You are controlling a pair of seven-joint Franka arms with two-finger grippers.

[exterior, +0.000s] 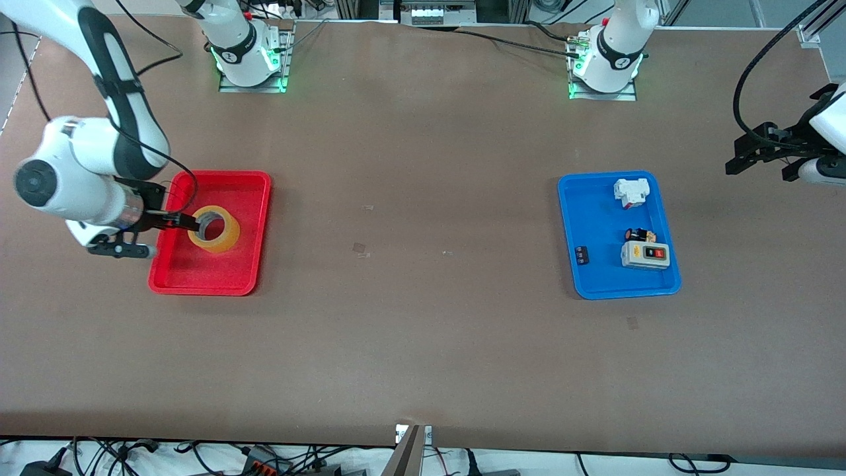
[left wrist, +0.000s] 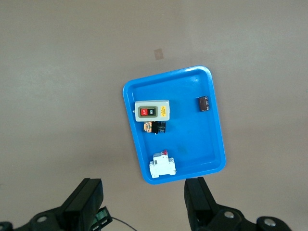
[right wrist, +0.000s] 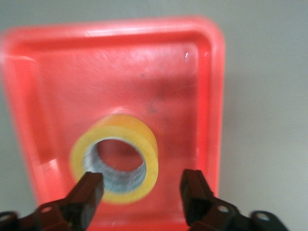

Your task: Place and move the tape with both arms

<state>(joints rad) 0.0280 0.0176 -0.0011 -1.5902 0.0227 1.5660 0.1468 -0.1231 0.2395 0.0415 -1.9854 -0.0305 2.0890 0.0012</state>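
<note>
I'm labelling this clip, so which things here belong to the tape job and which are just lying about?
Job: tape in the red tray; right pincer, open at the tape; left pincer, open, waiting.

Lying about: blue tray, switch box, white breaker.

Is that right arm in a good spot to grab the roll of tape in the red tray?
Probably yes. The right gripper hangs open right at the tape in the red tray, both fingers well above the roll, nothing else in the tray blocking it. The left gripper waits open past the blue tray.
</note>
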